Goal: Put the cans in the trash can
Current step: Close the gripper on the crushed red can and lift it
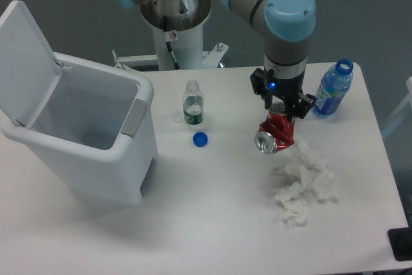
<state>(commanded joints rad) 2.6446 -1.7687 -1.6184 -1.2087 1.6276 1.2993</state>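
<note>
**Robot arm holds up crushed can as open bin waits across the tabletop**

A robot arm's claw point(281, 109) holds a crushed red can point(274, 133) above the right half of a white tabletop point(212, 210). The claw's dark fingers are clamped on the can's far end. The can hangs tilted, one shiny silver end facing the near left.

The trash can point(96, 140), a large white bin, sits at the left of the tabletop with its lid point(26, 56) flipped up and its mouth open. Between the two stand a small clear bottle point(192, 103) and a loose blue cap point(200, 139); a blue-labelled bottle point(332, 91) stands just right of the claw, and crumpled tissue point(301, 185) lies just near of the can.

Doing this step well appears to mean keeping a firm hold on the can, already lifted clear of the table, then carrying it left, high enough to pass over the small bottle and the bin's rim before letting go above the opening.
</note>
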